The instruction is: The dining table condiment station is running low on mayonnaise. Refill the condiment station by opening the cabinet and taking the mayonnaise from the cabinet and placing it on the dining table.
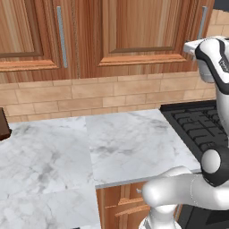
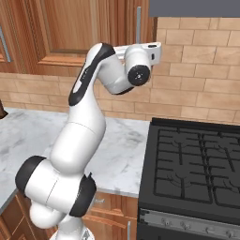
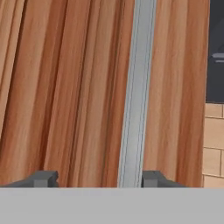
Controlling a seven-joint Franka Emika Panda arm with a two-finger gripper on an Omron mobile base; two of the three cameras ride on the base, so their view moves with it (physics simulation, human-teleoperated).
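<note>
No brand, label or writing can be read anywhere in the three views. The cabinet is a reddish-brown wooden wall unit with raised-panel doors, and its door is shut. Its long vertical grey bar handle runs up the hand view, standing between the two dark finger tips of the end effector. The tips stand apart on either side of the bar with wood grain showing between them and it; whether they touch the bar cannot be told, so the jaws read as open around the handle rather than clamped. The mayonnaise sits nowhere in sight, with the cabinet door closed in front of the shelf.

Below the cabinets runs a tan brick backsplash. The bench has a white marble top with grey veins, laid in slabs with a visible seam, over wooden base drawers. To its right stands a black stove with cast grates. A dark brown object sits at the far left edge of the bench. The neighbouring cabinet door further left carries its own grey bar handle.
</note>
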